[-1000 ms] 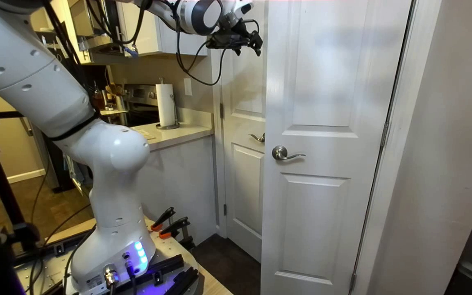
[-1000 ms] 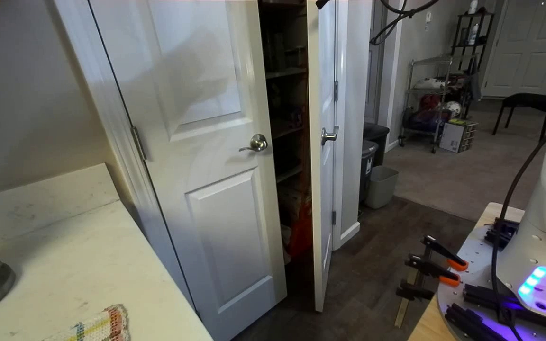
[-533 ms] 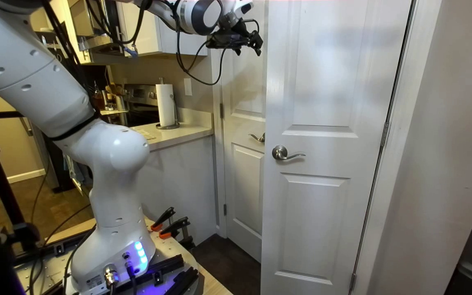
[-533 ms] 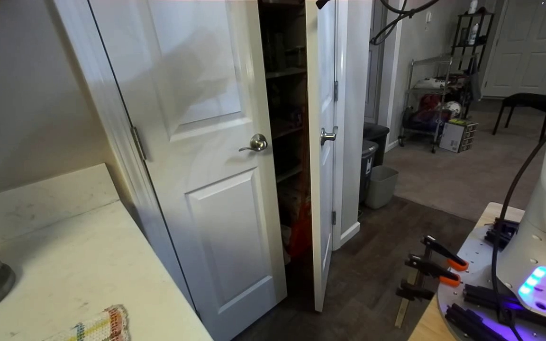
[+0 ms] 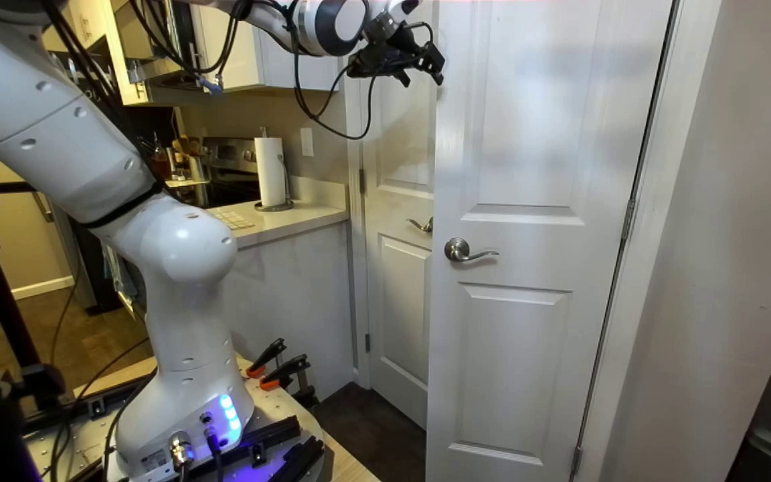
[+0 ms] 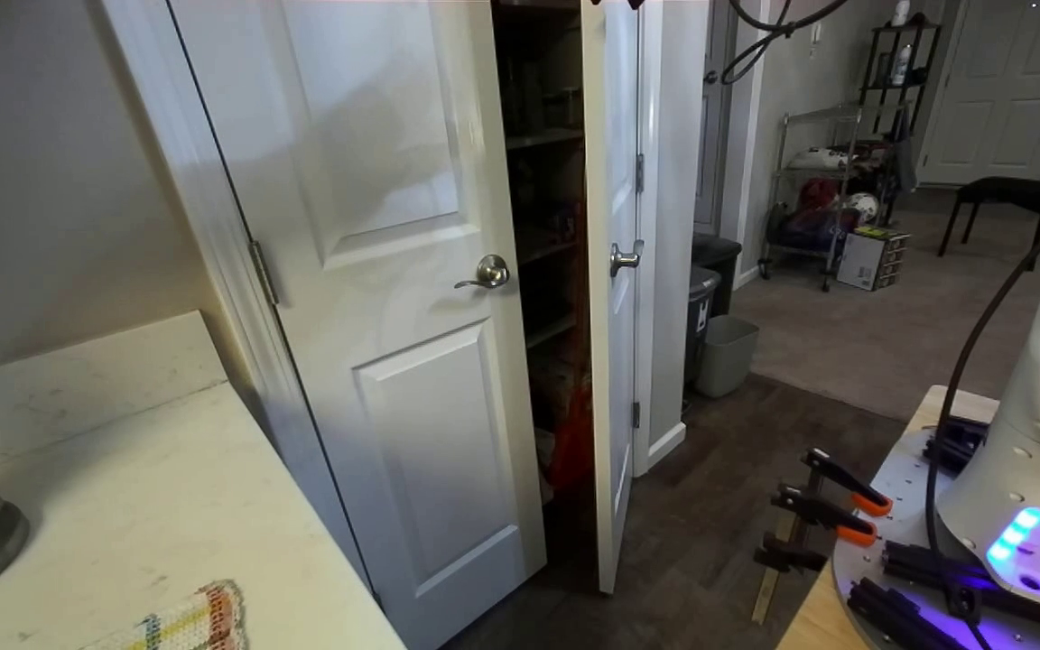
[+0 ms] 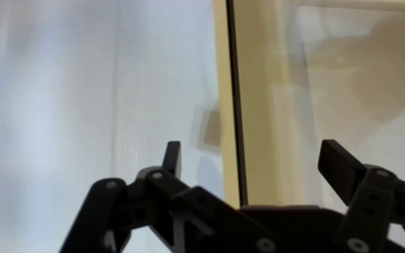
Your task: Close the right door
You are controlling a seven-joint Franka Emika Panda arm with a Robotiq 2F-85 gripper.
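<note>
The right door (image 5: 526,375) is a white panelled leaf with a silver lever handle (image 5: 458,250) near its left edge. It stands ajar, swung outward; an exterior view shows it nearly edge-on (image 6: 608,388). In the wrist view the right door (image 7: 65,105) fills the left side, with its yellowish free edge (image 7: 226,123) between my fingers. My gripper (image 5: 421,79) is open and empty, high up near the right door's free edge. In the wrist view the gripper's (image 7: 251,156) fingers stand wide apart. I cannot tell whether a finger touches the door.
The matching left leaf (image 6: 412,433) stands beside it, with its own lever handle (image 6: 491,271). Dark pantry shelves (image 6: 543,140) show in the gap. A counter (image 5: 305,215) with a paper towel roll (image 5: 270,171) is left of the doors. Cables (image 5: 365,114) hang from the arm.
In an exterior view my gripper has moved right and slightly up, closer to the right door's edge. The arm has shifted with it. The doors show no clear movement.
</note>
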